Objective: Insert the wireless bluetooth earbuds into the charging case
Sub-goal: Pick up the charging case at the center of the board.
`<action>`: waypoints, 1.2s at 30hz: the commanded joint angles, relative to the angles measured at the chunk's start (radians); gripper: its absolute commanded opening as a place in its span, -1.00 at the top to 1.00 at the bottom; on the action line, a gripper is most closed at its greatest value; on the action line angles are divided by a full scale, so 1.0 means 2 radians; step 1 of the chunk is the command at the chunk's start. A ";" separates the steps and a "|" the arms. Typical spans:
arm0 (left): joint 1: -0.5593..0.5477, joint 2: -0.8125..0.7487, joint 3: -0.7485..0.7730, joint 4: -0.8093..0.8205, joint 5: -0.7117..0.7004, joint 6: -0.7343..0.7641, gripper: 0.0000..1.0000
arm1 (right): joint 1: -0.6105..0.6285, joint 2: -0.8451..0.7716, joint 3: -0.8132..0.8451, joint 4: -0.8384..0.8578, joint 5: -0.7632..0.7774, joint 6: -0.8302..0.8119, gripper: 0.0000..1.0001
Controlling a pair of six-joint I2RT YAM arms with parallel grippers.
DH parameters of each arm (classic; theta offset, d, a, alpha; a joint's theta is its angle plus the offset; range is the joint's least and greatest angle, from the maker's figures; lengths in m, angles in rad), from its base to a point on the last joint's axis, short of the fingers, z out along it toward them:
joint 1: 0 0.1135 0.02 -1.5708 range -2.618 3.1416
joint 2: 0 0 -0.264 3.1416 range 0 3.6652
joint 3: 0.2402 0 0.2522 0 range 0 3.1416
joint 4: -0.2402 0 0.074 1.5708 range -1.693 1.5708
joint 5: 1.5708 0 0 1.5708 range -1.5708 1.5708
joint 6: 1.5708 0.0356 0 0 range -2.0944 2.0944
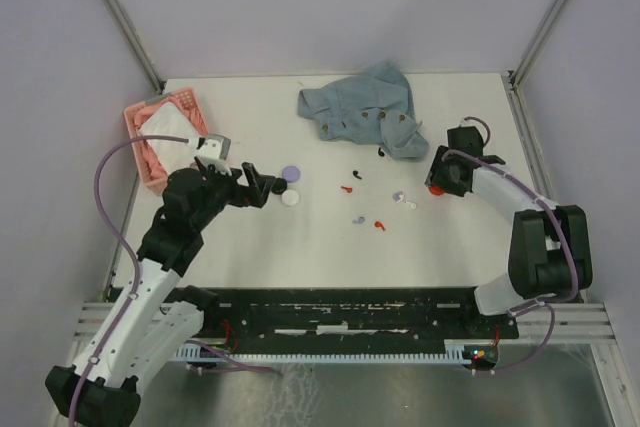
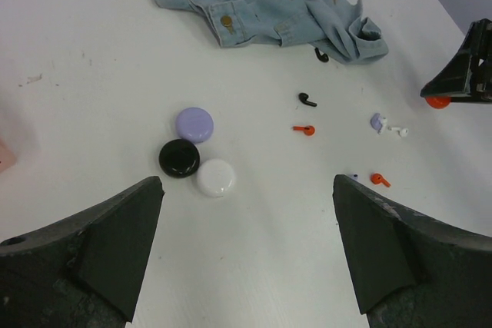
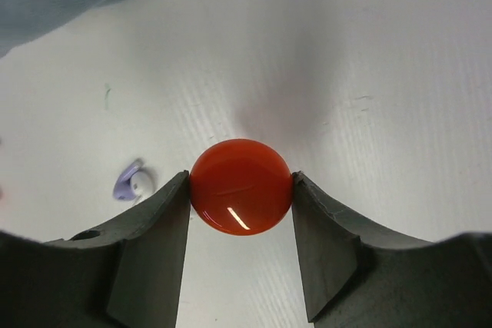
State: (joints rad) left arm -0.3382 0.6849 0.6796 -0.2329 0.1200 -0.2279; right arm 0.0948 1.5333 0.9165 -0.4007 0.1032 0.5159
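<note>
Eight earbuds point(image 1: 347, 188) lie loose on the near side of the shirt point(image 1: 362, 107).
Likely light, slick, tiny; pinch across the stem. Right gripper point(image 3: 241, 190) clamps the red case point(image 3: 241, 187); left gripper point(image 2: 247, 182) gapes wide, empty.

Shiny, smooth plastic on the red round case point(image 3: 241, 187), with a bright glint. Same gloss on the black case point(image 2: 179, 157). Soft blue denim cloth for the jacket point(image 1: 365, 107), with shiny brown buttons point(image 2: 226, 21). Dull white table point(image 3: 384, 74), finely ridged. Rough, matt black fingers point(image 3: 146, 259) on the right gripper point(image 3: 241, 182).
</note>
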 commanded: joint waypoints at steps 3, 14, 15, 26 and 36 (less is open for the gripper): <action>-0.002 0.037 0.033 0.022 0.082 -0.062 -0.92 | 0.065 -0.068 -0.017 0.022 -0.025 -0.017 0.13; -0.006 0.119 0.034 0.054 0.174 -0.132 -0.80 | 0.174 -0.153 -0.060 0.100 -0.055 -0.023 0.15; -0.009 0.124 0.032 0.059 0.178 -0.138 -0.79 | 0.183 -0.157 -0.064 0.110 -0.059 -0.027 0.15; -0.066 0.183 0.041 0.126 0.177 -0.198 -0.66 | 0.285 -0.197 -0.108 0.220 -0.079 -0.087 0.17; -0.105 0.228 0.064 0.148 0.184 -0.213 -0.50 | 0.363 -0.200 -0.121 0.282 -0.084 -0.159 0.18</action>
State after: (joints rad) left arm -0.5278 1.1213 0.7555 -0.0143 0.4564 -0.6140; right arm 0.7773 1.1488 0.6762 0.0517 -0.0528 0.2810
